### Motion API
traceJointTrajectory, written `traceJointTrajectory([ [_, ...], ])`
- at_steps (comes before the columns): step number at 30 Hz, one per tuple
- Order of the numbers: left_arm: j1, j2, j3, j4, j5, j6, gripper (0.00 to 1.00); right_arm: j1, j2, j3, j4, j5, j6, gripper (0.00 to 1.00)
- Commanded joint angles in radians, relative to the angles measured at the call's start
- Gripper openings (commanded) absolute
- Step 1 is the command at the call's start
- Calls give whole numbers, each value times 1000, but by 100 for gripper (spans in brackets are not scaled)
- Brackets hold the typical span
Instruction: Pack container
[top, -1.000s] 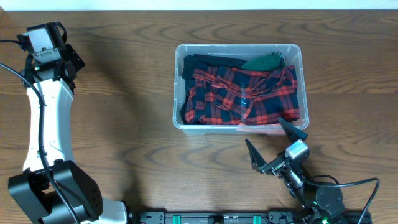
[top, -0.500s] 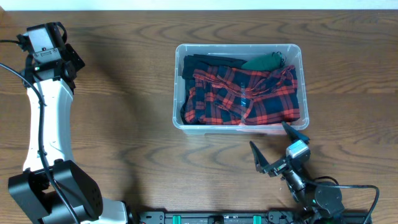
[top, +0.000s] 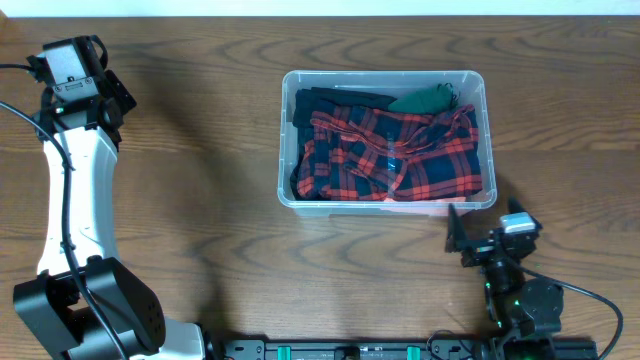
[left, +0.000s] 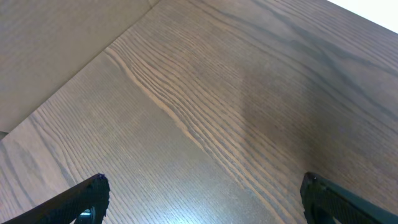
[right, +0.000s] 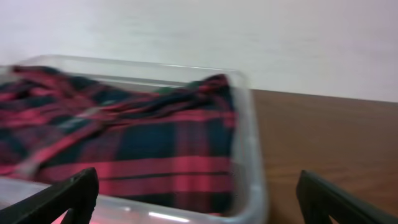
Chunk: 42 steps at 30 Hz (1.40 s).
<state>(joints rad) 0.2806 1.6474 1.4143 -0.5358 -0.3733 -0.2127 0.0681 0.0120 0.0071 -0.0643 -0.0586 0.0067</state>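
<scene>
The clear container (top: 284, 140) stands at the table's centre right. It holds a red and navy plaid shirt (top: 390, 155), a dark green cloth (top: 430, 98) and a dark garment (top: 318, 100). My right gripper (top: 485, 228) is open and empty, just in front of the container's near right corner. The right wrist view shows the container's rim (right: 249, 155) and the plaid shirt (right: 161, 143) between its open fingers (right: 196, 186). My left gripper (top: 80, 75) is far off at the table's back left, open and empty over bare wood (left: 202, 186).
The left arm's white body (top: 75, 200) runs along the table's left side. The table's far edge (left: 124, 37) meets a pale wall. The right arm's base (top: 525, 305) sits at the front edge.
My right gripper has swung to the right and turned to face the container's near right corner. The left arm and the container's contents have not moved.
</scene>
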Motion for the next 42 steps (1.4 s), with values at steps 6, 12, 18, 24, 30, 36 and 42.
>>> traceJointTrajectory([
  [6, 2, -7, 5, -2, -13, 1, 98, -67, -6, -2, -5, 10, -16, 99],
  [12, 2, -7, 5, -2, -13, 1, 98, -101, -6, -2, -5, 9, -16, 99],
  [18, 2, -7, 5, -2, -13, 1, 98, -100, -6, -2, -5, 9, -16, 99],
  [24, 2, -7, 5, -2, -13, 1, 98, -100, -6, -2, -5, 10, -16, 99],
  [30, 2, -7, 5, -2, -13, 1, 98, -100, -6, -2, -5, 10, -16, 99],
  [36, 2, -7, 5, -2, -13, 1, 98, -100, -6, -2, -5, 9, -16, 99],
  [42, 2, -7, 5, -2, -13, 1, 98, -100, -6, -2, -5, 9, -16, 99],
])
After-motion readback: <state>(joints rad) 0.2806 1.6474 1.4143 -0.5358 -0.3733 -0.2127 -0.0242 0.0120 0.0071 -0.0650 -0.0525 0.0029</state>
